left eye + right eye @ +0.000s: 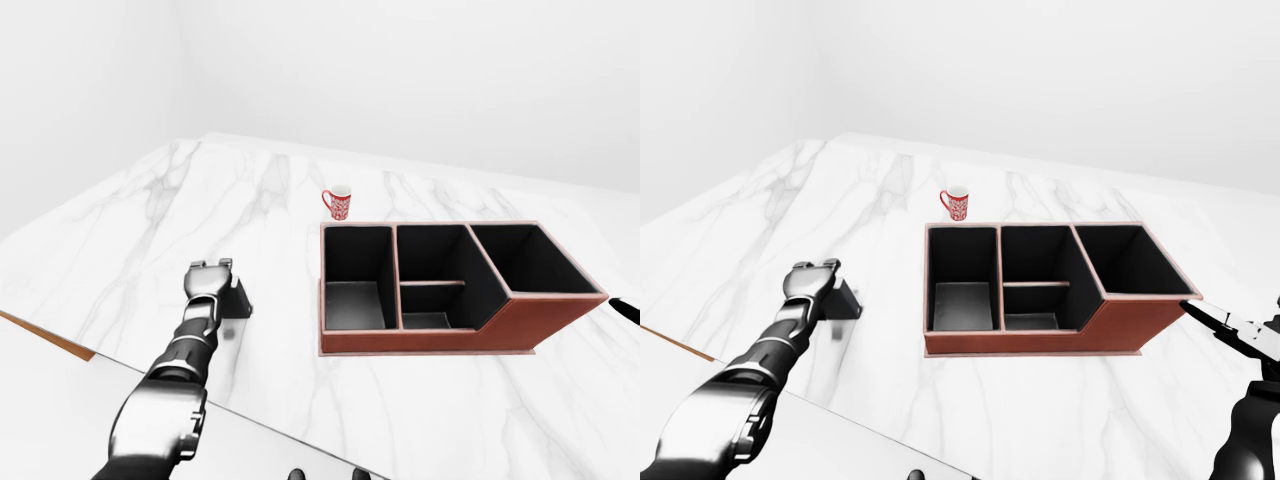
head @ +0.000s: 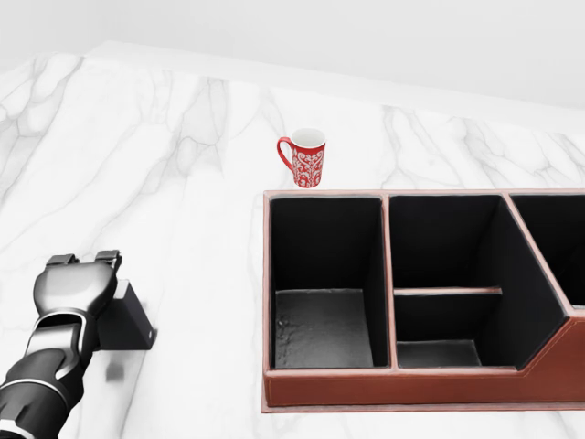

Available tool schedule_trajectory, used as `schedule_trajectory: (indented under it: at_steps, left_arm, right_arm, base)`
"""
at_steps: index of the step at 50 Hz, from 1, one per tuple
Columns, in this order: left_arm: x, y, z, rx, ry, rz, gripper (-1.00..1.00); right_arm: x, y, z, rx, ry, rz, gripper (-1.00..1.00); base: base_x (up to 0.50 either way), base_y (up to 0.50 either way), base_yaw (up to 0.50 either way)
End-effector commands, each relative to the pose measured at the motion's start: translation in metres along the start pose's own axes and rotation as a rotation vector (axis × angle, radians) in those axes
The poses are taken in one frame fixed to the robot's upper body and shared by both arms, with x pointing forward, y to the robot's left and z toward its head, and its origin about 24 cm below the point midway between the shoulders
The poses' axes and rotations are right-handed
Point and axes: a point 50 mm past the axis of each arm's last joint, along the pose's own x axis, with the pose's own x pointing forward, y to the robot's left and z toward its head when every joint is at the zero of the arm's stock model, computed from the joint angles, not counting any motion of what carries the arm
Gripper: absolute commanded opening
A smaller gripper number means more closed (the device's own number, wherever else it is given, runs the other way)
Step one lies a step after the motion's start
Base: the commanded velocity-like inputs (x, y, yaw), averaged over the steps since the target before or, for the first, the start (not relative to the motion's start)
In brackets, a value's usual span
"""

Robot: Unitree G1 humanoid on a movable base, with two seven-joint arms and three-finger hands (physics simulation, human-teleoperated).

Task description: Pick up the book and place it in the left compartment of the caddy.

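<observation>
A dark book (image 2: 133, 320) stands upright on the marble counter at the lower left of the head view. My left hand (image 2: 84, 263) rests on top of it, with the fingers folded down over the book's upper edge and the thumb hidden. The reddish-brown caddy (image 2: 411, 386) with black compartments stands to the right of the book. Its left compartment (image 2: 320, 325) holds nothing. My right hand (image 1: 1238, 334) hovers with straight, open fingers beside the caddy's right end in the right-eye view.
A red patterned mug (image 2: 306, 157) stands just above the caddy's left corner in the head view. The marble counter (image 1: 150, 230) ends in a near edge (image 1: 60, 340) that runs diagonally below my left arm.
</observation>
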Motion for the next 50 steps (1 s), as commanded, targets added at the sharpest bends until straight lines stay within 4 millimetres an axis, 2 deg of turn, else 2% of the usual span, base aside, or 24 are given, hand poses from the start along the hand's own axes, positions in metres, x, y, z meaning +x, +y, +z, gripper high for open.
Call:
schedule_trajectory:
  at_steps: [1, 18, 29, 40, 43, 50]
  left_arm:
    - [-0.006, -0.016, 0.007, 0.046, -0.030, -0.076, -1.00]
    - [-0.011, -0.029, 0.006, 0.043, -0.025, -0.097, -1.00]
    - [-0.012, -0.030, 0.004, 0.021, -0.013, -0.070, -1.00]
    - [-0.006, 0.004, -0.001, -0.048, 0.002, 0.221, -1.00]
    - [-0.009, 0.015, 0.001, -0.055, -0.025, 0.314, -1.00]
    - [-0.020, 0.026, 0.004, -0.038, -0.065, 0.404, -1.00]
  right_arm:
    - [0.000, 0.000, -0.001, 0.000, 0.002, 0.000, 1.00]
    - [0.000, -0.001, -0.002, -0.003, 0.009, -0.002, 1.00]
    - [0.000, -0.001, -0.004, -0.003, 0.015, -0.003, 1.00]
    - [0.000, -0.001, -0.001, -0.004, 0.005, -0.002, 1.00]
    - [0.000, -0.001, 0.001, -0.005, -0.002, -0.002, 1.00]
    - [0.000, 0.000, 0.001, -0.006, -0.005, 0.000, 1.00]
  base:
    - [0.00, 0.00, 0.00]
    - [0.00, 0.00, 0.00]
    - [0.00, 0.00, 0.00]
    - [0.00, 0.00, 0.00]
    - [0.00, 0.00, 0.00]
    - [0.00, 0.00, 0.00]
